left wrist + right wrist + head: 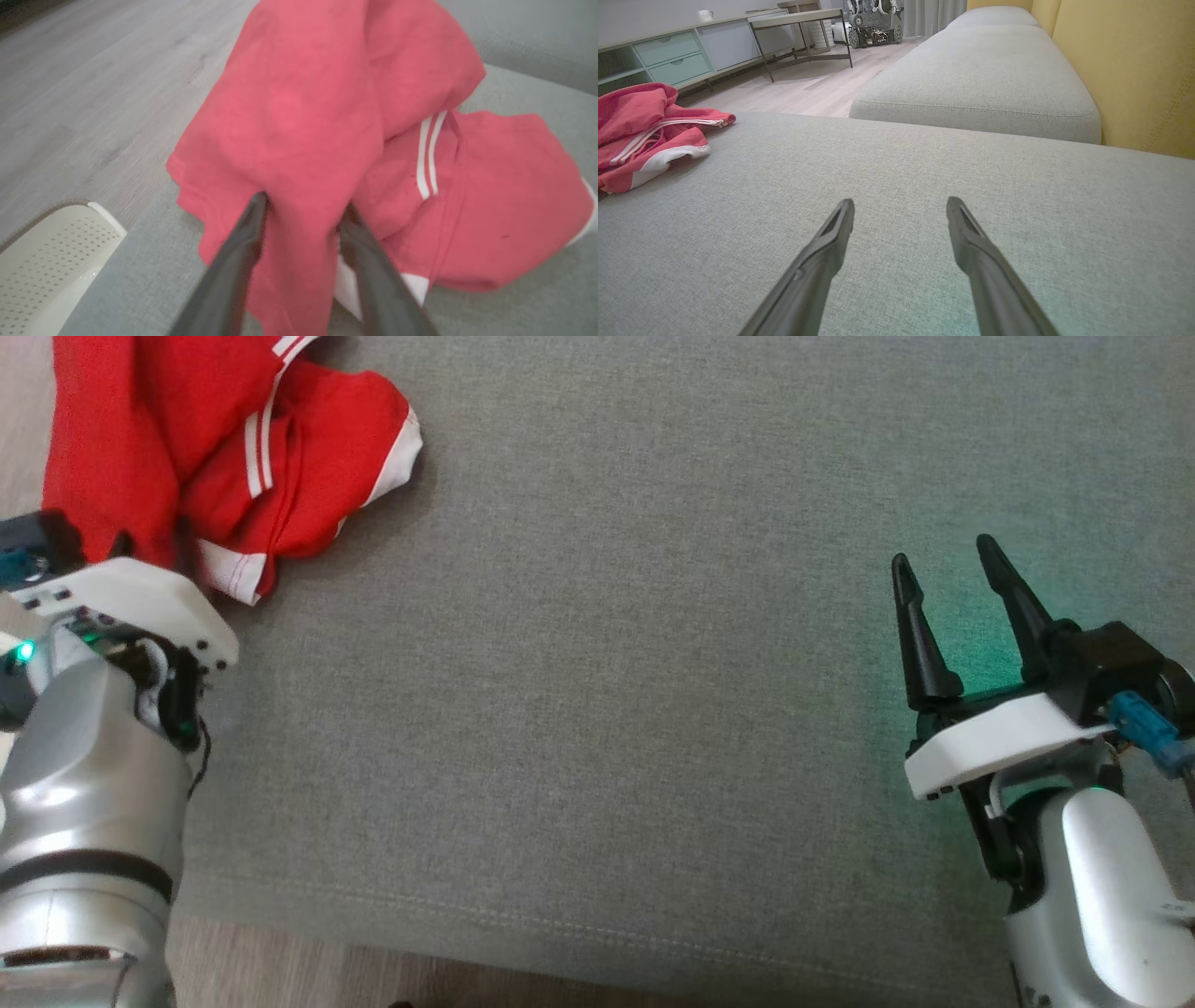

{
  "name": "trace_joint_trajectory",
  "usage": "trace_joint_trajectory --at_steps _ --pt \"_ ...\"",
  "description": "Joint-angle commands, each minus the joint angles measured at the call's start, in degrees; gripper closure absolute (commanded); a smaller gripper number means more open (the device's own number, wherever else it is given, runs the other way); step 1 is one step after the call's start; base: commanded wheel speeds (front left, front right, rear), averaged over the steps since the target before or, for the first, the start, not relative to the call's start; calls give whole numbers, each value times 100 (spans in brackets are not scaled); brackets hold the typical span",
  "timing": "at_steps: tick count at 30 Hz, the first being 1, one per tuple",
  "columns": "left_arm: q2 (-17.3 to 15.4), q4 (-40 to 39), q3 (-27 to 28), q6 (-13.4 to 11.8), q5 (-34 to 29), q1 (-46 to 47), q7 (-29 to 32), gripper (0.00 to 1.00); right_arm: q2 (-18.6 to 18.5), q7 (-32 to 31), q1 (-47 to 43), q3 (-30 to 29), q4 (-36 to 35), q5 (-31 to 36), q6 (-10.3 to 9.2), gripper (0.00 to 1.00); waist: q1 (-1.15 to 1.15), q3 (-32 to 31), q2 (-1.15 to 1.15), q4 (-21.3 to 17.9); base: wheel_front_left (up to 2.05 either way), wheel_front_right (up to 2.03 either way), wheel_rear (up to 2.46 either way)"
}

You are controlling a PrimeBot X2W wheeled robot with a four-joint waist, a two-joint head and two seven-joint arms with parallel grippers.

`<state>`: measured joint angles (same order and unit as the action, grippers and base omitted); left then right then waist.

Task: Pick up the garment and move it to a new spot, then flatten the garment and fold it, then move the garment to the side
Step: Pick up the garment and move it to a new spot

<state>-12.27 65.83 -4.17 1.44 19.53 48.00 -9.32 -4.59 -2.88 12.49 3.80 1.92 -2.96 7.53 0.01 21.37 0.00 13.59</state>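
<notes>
The red garment (224,457) with white stripes and white cuffs lies crumpled at the far left corner of the grey cushion (607,663), reaching out to the cushion's left edge. It is bunched in a heap, not flat. One part rises in a hump, and a sleeve or leg with two white stripes spreads toward the cushion's middle.

The left gripper (304,205) is at the near side of the heap. In the left wrist view its two fingers stand wide apart with a fold of red cloth between them, and the tips touch or sink into the fabric. The fold is not pinched, so the gripper is open. In the head view its white housing and silver forearm lie at the cushion's left edge, right against the garment.

The right gripper (943,553) is near the cushion's right edge, well apart from the garment. It is open and holds nothing, and its fingers point toward the far edge over bare grey fabric. A green glow falls on the cushion beside it.

In the left wrist view a pale perforated basket (46,261) stands on the wooden floor (93,93) just off the cushion's edge. The right wrist view shows a second grey cushion (985,70) beyond this one and a yellow backrest (1134,70) along the side.
</notes>
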Motion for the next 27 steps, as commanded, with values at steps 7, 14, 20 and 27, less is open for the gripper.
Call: trace_joint_trajectory --at_steps 7,14,20,27 --pt "-469 -142 342 14 112 358 -544 100 -9 45 123 18 -195 -6 -4 0 -1 -192 0 83 0 0 0" --pt "-686 -1506 592 -40 -93 -114 -565 100 59 175 20 -73 -87 -62 -4 0 -1 -710 0 114 0 0 0" --pt "-738 -2803 750 -36 -316 -870 -566 100 122 310 -225 -189 34 -144 -4 0 -1 -1282 0 43 0 0 0" --pt "-561 -4303 811 -33 -235 -2260 -469 100 162 415 -636 -229 94 -259 -4 0 -1 -1894 0 -129 0 0 0"
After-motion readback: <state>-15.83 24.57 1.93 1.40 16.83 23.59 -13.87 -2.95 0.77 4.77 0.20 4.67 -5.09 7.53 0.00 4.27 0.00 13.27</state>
